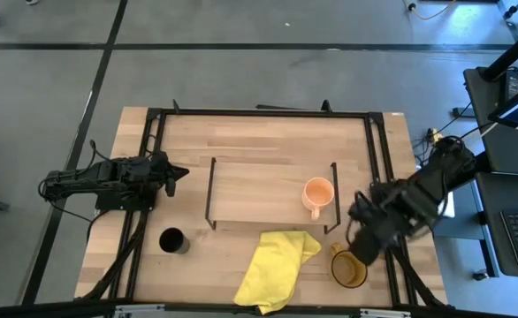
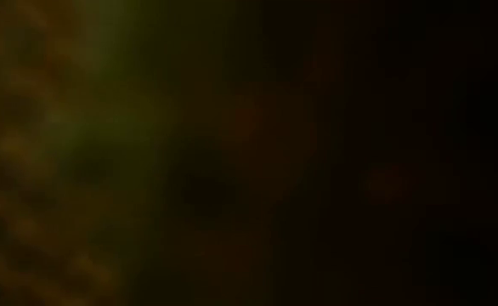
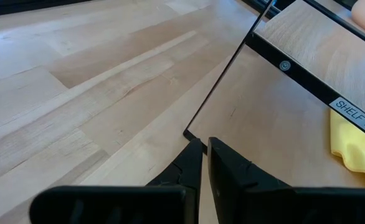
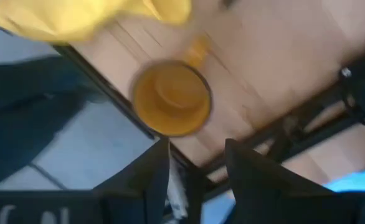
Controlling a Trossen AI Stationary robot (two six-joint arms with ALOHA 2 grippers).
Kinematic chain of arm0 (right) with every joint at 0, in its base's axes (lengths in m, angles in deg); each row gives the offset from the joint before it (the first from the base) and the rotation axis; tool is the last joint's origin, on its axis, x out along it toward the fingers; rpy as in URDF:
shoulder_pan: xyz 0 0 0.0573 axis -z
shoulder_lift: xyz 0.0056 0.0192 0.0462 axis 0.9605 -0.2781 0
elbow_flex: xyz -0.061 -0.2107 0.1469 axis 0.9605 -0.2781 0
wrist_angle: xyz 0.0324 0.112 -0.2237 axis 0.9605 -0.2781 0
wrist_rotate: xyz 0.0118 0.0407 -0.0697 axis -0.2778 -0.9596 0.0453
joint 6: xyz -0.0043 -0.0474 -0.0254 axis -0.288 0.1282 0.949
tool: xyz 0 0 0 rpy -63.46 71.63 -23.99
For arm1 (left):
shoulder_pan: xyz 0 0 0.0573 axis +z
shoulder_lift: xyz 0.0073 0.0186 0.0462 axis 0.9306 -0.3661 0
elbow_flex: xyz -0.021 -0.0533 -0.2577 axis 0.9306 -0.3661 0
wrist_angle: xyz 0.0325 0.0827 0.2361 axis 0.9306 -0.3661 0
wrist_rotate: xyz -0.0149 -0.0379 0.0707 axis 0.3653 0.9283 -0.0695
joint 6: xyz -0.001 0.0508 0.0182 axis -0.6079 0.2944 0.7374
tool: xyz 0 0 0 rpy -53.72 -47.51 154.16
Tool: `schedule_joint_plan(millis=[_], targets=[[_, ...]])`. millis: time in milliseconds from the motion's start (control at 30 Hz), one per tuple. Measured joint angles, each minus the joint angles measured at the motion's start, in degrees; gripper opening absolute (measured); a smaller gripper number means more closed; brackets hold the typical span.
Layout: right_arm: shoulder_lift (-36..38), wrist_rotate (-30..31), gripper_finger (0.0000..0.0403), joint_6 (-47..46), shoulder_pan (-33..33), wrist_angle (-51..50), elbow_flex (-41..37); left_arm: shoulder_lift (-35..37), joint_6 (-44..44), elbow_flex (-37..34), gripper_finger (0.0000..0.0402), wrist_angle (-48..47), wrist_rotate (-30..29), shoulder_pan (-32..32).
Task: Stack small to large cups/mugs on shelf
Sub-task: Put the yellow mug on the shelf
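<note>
Two grippers are in play, and neither holds a cup. The right gripper (image 1: 363,237) hangs at the lower right of the high view with its fingers partly open, just above the amber mug (image 1: 348,268), which stands on the tabletop (image 1: 241,140) near its lower right corner. In the right wrist view that mug (image 4: 171,98) shows mouth-on beyond the parted fingers (image 4: 150,180), not yet between them. The left gripper (image 1: 176,174) waits at the left middle of the high view, fingers closed, pointing toward the shelf (image 1: 259,190); its wrist view shows the fingertips (image 3: 198,163) close to the shelf's (image 3: 307,43) black end frame.

Outward from there, the peach-orange mug (image 1: 317,194) stands on the right part of the shelf. The small black cup (image 1: 172,240) stands on the tabletop at lower left, well apart from the shelf. A yellow cloth (image 1: 275,267) lies crumpled at lower centre, between the black cup and the amber mug.

By my reading, the task is about a third done: one mug is on the shelf, probably as the base. The amber mug looks to be next, then the black cup. The low view shows nothing usable.
</note>
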State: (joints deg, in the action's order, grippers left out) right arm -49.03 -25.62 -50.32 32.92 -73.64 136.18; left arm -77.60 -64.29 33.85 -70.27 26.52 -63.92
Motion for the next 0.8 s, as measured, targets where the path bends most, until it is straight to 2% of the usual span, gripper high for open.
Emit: schedule_joint_plan(millis=[200,500,800], targets=[[0.0,0.9,0.0156,-6.1,-8.2,3.6,-7.6,0.0,0.0,0.0,0.0021,0.0,0.0,0.0],[-0.2,3.7,0.0156,-11.2,-14.2,21.3,-20.7,0.0,0.0,0.0,0.0021,0.0,0.0,0.0],[-0.2,5.9,0.0156,-13.6,-16.3,22.5,-28.6,0.0,0.0,0.0,0.0021,0.0,0.0,0.0]])
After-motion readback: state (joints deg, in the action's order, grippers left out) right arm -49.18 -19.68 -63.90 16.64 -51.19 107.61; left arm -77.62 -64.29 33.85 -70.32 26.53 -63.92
